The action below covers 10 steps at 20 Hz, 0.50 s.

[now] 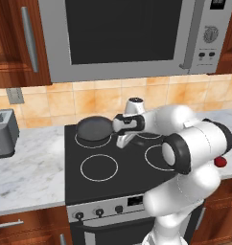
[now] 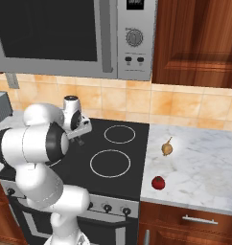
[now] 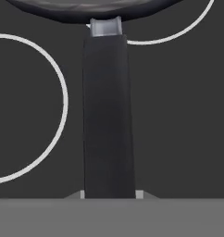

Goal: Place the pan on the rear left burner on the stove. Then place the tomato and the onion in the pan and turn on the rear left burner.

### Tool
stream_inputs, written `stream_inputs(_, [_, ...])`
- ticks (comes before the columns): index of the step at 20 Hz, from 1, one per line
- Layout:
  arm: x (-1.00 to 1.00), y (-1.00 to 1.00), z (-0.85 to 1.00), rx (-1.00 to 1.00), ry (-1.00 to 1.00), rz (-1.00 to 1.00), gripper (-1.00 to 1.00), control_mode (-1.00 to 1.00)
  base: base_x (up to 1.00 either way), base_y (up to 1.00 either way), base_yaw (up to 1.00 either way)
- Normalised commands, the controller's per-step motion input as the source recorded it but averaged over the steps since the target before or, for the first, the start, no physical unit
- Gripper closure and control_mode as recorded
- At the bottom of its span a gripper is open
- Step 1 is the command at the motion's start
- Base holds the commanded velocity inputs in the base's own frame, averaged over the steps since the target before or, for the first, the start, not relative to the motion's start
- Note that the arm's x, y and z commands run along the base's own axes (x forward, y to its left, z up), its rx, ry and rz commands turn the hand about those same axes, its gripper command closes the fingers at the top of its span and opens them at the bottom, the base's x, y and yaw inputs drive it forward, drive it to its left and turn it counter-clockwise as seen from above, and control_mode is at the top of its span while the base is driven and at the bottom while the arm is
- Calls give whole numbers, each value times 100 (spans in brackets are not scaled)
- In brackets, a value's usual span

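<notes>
The dark round pan [image 1: 94,128] sits over the rear left burner [image 1: 91,145] of the black glass stove [image 1: 127,174], covering most of the white ring. I cannot tell whether it rests on the glass. My gripper [image 1: 123,139] is shut on the pan's handle. In the hand view the straight black handle [image 3: 108,115] runs up between my fingertips [image 3: 139,194] to the pan's rim [image 3: 86,9]. The red tomato [image 2: 158,182] and the yellow-brown onion [image 2: 167,148] lie on the marble counter right of the stove, and the tomato [image 1: 221,162] peeks past my arm.
A silver toaster [image 1: 3,134] stands on the left counter. A microwave [image 1: 127,33] hangs above the stove. Black knobs [image 1: 99,211] line the silver front panel. The front left burner [image 1: 99,167] and both right burners [image 2: 110,162] are bare.
</notes>
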Motion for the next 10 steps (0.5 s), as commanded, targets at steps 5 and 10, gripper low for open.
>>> stream_inputs(5, [42, 7, -26, -1, 5, 0, 100, -100, 0, 0, 0])
stream_inputs(10, [39, 3, -30, -2, 6, 0, 100, -100, 0, 0, 0])
